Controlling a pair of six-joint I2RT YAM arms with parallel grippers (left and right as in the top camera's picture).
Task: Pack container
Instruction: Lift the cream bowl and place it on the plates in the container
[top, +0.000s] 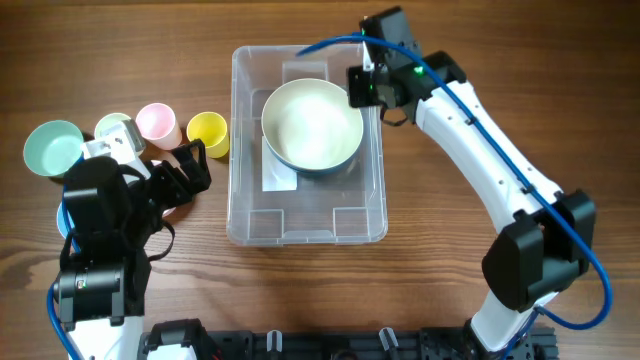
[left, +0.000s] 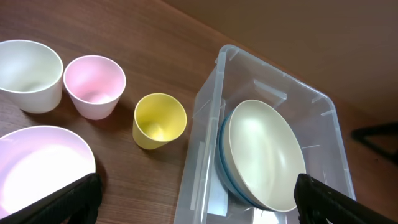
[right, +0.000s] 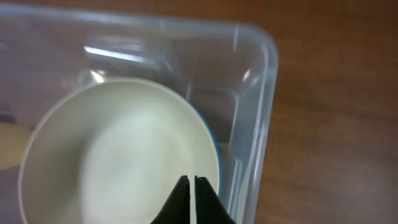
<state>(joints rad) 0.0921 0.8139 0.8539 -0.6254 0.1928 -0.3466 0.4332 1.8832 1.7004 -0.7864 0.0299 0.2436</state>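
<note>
Wooden surface with the container (top: 300, 215) at its centre and a bowl (top: 312, 125) tilted inside. Our right end effector (right: 191, 182) is shut in the air above the container, clear of the bowl. Our left end effector (top: 195, 168) gapes empty near the yellow cup (top: 207, 133). We should level the bowl, clear of the wall.

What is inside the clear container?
Inside the container, a cream bowl sits nested in a blue bowl whose rim alone shows. A white label peeks out beneath; the base under the bowls is covered.
</note>
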